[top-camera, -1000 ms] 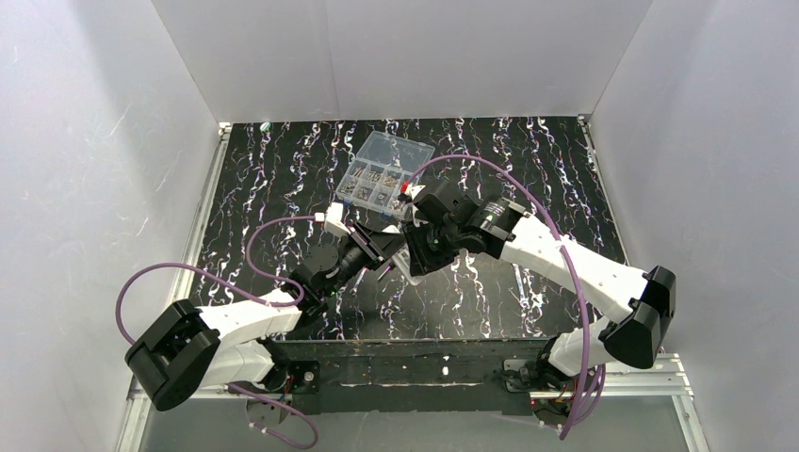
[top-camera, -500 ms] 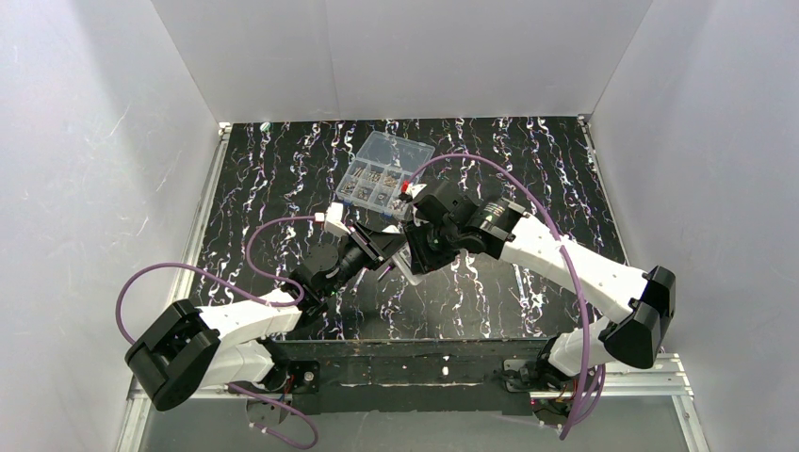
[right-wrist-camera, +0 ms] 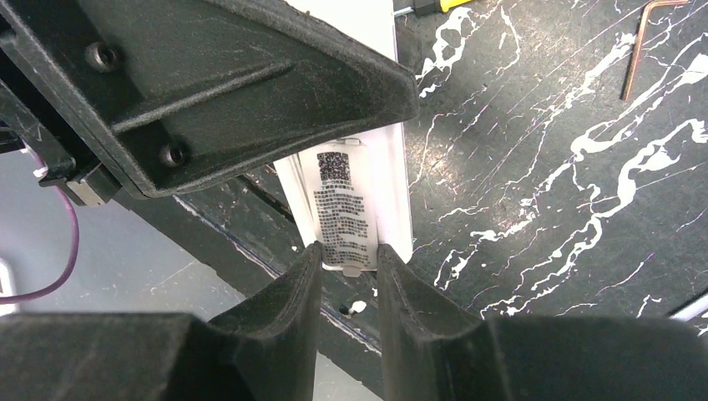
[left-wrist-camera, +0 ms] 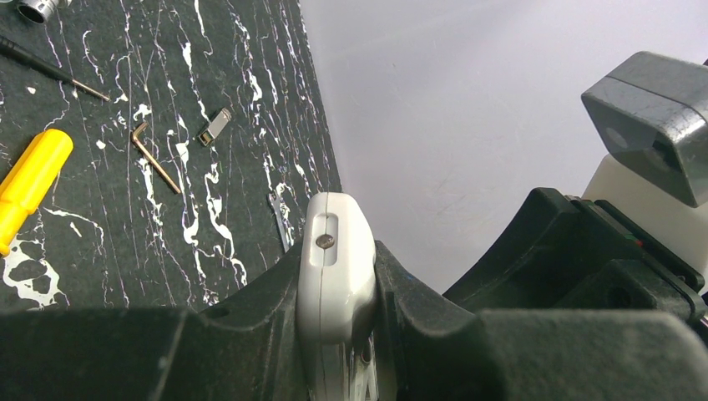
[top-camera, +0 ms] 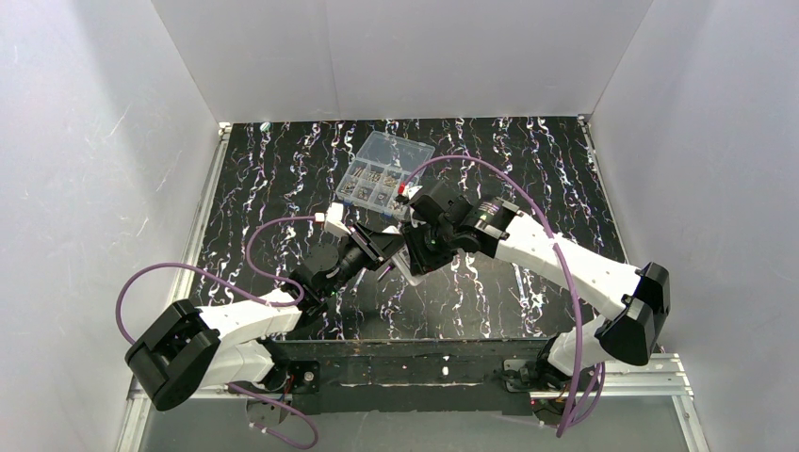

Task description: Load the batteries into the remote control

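The white remote control [left-wrist-camera: 336,259] is clamped edge-on between the left gripper's [left-wrist-camera: 338,280] black jaws and held above the table; a small screw shows in a slot on its end. In the right wrist view the remote's body [right-wrist-camera: 394,150] runs up under the left gripper's finger [right-wrist-camera: 209,83]. My right gripper [right-wrist-camera: 349,261] is shut on the lower end of the remote's labelled back cover [right-wrist-camera: 341,209], which carries a QR code. In the top view both grippers meet over the remote [top-camera: 407,269] at mid-table. No batteries are in view.
A clear compartment box [top-camera: 384,169] of small metal parts sits behind the grippers. A yellow-handled screwdriver [left-wrist-camera: 29,180], an Allen key [left-wrist-camera: 154,154] and a small metal clip [left-wrist-camera: 215,127] lie on the black marbled mat. White walls enclose the table.
The right arm has shifted a little to the left, its elbow moving with it. The left arm and the remote stay where they were.
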Available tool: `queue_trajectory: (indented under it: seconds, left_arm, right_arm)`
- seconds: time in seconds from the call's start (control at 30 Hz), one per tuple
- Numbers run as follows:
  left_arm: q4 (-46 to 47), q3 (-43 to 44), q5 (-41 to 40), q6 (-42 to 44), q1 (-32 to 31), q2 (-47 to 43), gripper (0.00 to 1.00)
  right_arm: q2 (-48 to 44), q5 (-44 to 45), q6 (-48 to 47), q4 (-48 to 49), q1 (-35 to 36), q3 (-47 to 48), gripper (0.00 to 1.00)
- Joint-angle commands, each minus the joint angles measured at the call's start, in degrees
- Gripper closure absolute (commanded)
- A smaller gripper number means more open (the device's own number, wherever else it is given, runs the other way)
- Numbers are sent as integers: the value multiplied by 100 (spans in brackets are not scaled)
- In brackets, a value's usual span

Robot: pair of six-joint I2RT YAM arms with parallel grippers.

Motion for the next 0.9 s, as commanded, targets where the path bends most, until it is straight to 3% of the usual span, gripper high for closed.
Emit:
queue_trajectory:
  seconds: [0.0,0.87]
  left_arm:
    - [504,149,-9,-29,-24,-180,100]
    - [504,125,-11,-46,-19,-131,100]
  right_arm:
    - [-2,-40,-52,32,16,215,77]
    - [-54,-111,-61,84,25,270,73]
